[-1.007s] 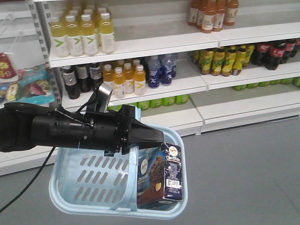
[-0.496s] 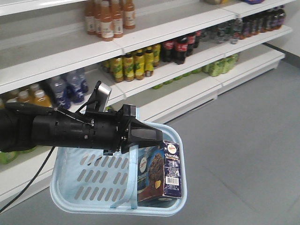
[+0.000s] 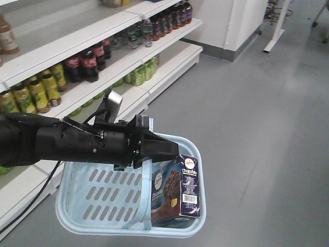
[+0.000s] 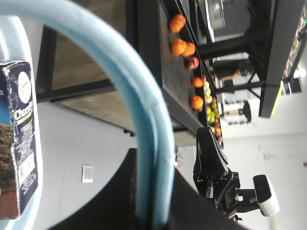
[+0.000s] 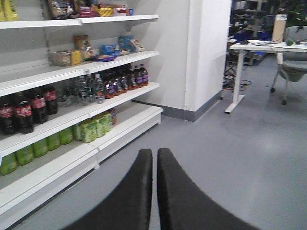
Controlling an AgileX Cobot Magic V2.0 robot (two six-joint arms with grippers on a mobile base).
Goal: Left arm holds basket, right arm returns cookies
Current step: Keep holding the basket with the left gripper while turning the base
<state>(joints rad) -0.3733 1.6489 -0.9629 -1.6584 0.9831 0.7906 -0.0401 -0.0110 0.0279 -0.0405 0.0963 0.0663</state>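
The left arm reaches in from the left of the front view, and its gripper (image 3: 167,150) is shut on the flat handle (image 3: 145,198) of the light blue basket (image 3: 202,198), which hangs above the floor. The cookies (image 3: 175,193), a dark navy-and-brown carton, stand upright in the basket's right end. In the left wrist view the handle (image 4: 144,110) runs up between the gripper's (image 4: 153,211) black fingers, with the cookies (image 4: 19,153) at the left edge. My right gripper (image 5: 154,153) is shut, holds nothing and hangs over grey floor.
White shelves of bottled drinks (image 3: 77,62) run along the left, ending at a white pillar (image 3: 241,25). A white table (image 5: 259,48) and a chair (image 5: 292,67) stand further back on the right. Another black arm (image 4: 214,175) shows behind the handle.
The view has swung right along the shelves, from juice bottles to the shelf's end and the pillar. The left arm, basket and cookies keep the same place in frame.
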